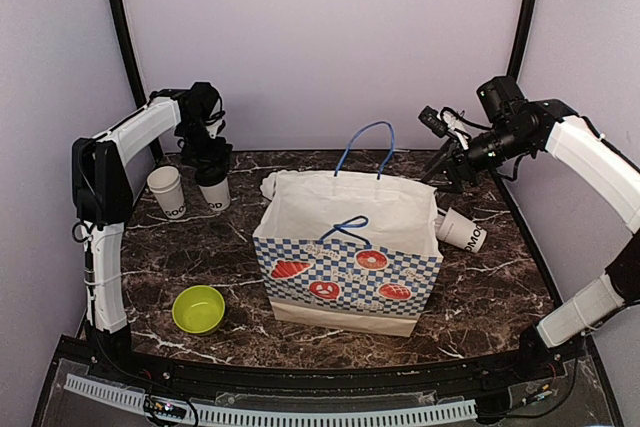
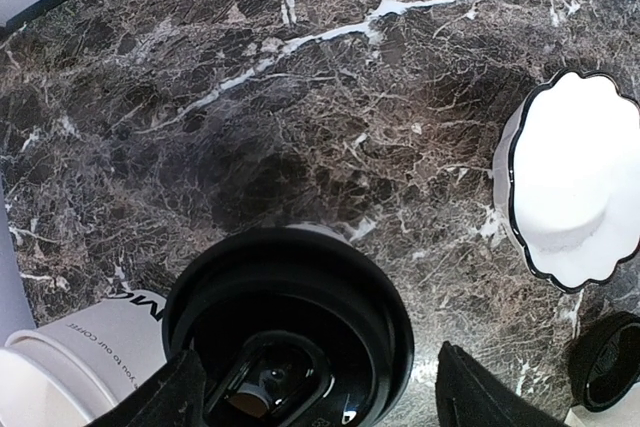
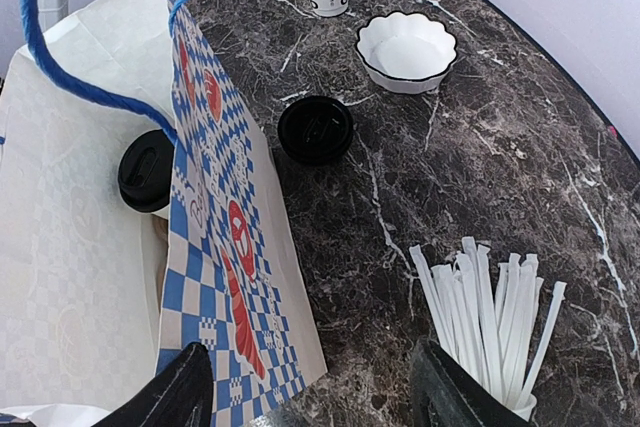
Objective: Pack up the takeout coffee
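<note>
Far left on the counter (image 1: 500, 287), the left fingers (image 2: 165, 402) stand apart astride a lidded coffee cup (image 2: 290, 297); the right fingers (image 3: 465, 397) hang apart, just right of the paper bag (image 1: 345, 217).

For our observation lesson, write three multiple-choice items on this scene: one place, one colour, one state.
1. The left gripper is over: A) a black-lidded white paper cup; B) a glass jar; C) a metal tray.
2. The checkered paper bag's cord handles are: A) red; B) blue; C) green.
3. The right gripper is: A) open, empty; B) shut on a cup; C) shut on a spoon.
Key: 1A, its jaws flank the lid; 2B, blue loops; 3A, jaws apart, nothing between.
</note>
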Tool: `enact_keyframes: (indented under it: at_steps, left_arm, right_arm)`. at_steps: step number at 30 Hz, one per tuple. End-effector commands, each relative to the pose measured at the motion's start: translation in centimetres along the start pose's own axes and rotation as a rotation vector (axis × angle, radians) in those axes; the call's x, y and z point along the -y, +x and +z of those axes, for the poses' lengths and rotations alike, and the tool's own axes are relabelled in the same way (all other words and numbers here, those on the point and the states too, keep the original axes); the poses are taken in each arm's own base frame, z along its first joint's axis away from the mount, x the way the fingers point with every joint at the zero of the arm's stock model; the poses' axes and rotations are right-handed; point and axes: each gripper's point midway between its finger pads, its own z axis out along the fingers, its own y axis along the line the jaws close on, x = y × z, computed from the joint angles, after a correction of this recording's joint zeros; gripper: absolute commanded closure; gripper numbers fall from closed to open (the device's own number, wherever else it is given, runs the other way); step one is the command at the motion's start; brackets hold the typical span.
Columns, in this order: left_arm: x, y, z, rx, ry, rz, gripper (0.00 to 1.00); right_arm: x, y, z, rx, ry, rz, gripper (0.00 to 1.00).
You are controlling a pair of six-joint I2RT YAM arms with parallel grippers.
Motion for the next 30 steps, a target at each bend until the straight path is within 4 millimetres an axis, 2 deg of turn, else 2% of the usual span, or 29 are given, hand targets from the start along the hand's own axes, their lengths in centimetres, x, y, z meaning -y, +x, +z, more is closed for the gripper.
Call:
enact_keyframes:
  at_steps: [1,4,8,18,30]
  left_arm:
    - [0.2,-0.8,-3.9,0.079,0.029,-0.003,0.18]
    - [-0.2,-0.9,-4.3,0.096,0.013,-0.003,0.17]
    - [-0.6,-0.5,-3.0,0.066,-0.015,-0.008,0.14]
    - [-0.9,0.2,-1.2,0.028,-0.036,-0.005,0.13]
    - [-0.8,0.6,0.7,-0.003,-0.038,0.000,0.16]
  right_arm:
    - [0.2,-0.6,-0.3,0.029,0.013,-0.013,0.33]
    - [0.2,-0.7,-0.3,0.029,0.012,-0.010,0.33]
    - [0.3,-0.8,-0.2,0.027,0.009,-0.011,0.33]
    - [0.2,-0.6,-0.4,0.023,0.017,-0.011,0.33]
    - [0.2,-0.5,-0.4,0.020,0.021,-0.009,0.33]
